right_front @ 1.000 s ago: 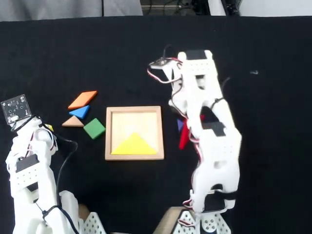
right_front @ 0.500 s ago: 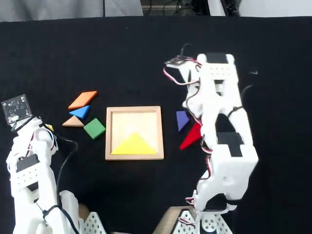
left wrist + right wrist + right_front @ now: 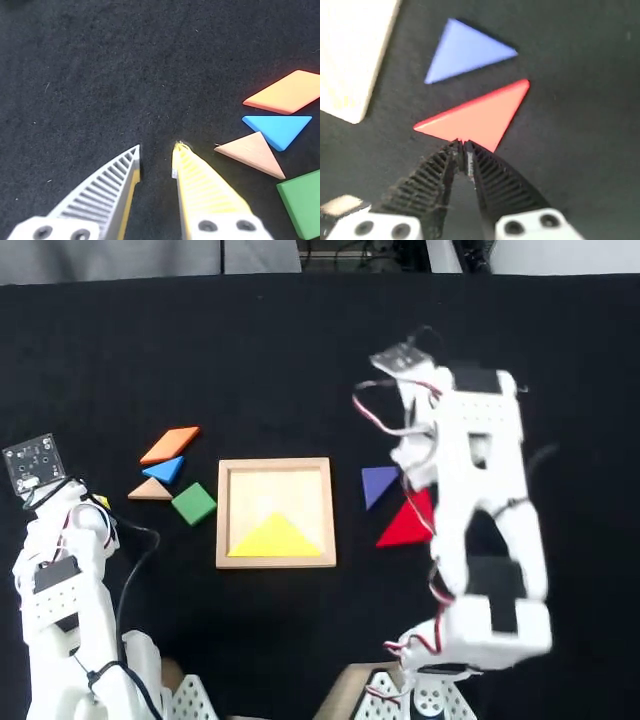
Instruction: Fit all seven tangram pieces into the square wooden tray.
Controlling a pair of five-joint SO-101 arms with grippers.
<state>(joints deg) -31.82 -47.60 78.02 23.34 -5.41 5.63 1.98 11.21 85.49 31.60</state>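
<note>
step in hand: fetching the red triangle (image 3: 479, 116), which lies flat just beside the tray (image 3: 275, 463). right gripper (image 3: 464, 145) fingers are clenched together at the triangle's edge, grasping nothing. left gripper (image 3: 157, 152) is parted and empty. the next move calls for spreading the fingers to grasp.

Bright, even light falls on the matte black table (image 3: 150, 350), leaving soft, short shadows.

Tray (image 3: 275, 462) upper half free; yellow triangle (image 3: 275, 537) fills lower; right arm (image 3: 480, 500) overhangs red triangle (image 3: 408, 525).
</note>
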